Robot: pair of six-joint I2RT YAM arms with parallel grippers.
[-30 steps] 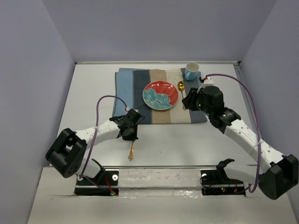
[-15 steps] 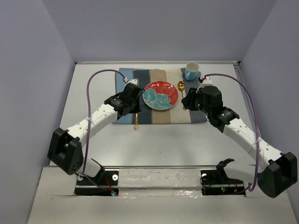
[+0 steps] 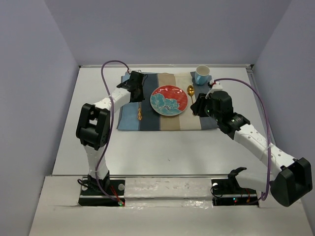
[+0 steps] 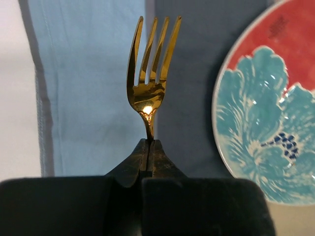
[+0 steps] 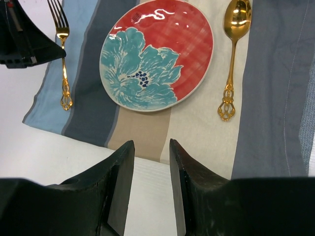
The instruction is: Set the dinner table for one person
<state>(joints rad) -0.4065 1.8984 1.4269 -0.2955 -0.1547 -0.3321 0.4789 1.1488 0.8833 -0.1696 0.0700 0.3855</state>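
Note:
The white dinner table (image 3: 98, 142) carries a striped placemat (image 3: 170, 123). On the placemat are a red and teal plate (image 3: 169, 100), a gold spoon (image 3: 191, 94) to its right and a blue cup (image 3: 202, 74) at the far right corner. My left gripper (image 3: 139, 96) is shut on the neck of a gold fork (image 4: 149, 83), held over the blue stripes left of the plate (image 4: 266, 123). I cannot tell whether the fork (image 5: 63, 64) touches the cloth. My right gripper (image 5: 151, 143) is open and empty above the placemat's near edge, just right of the plate (image 5: 157, 54).
Pale walls enclose the table on the left, back and right. The left arm's purple cable (image 3: 110, 66) loops above the far left of the placemat. The right arm reaches diagonally over the table's right side. Bare tabletop (image 5: 59, 157) lies nearer than the placemat.
My left arm has carried the fork from above the near bare table up to the placemat's left stripes beside the plate. The right arm has hardly moved.

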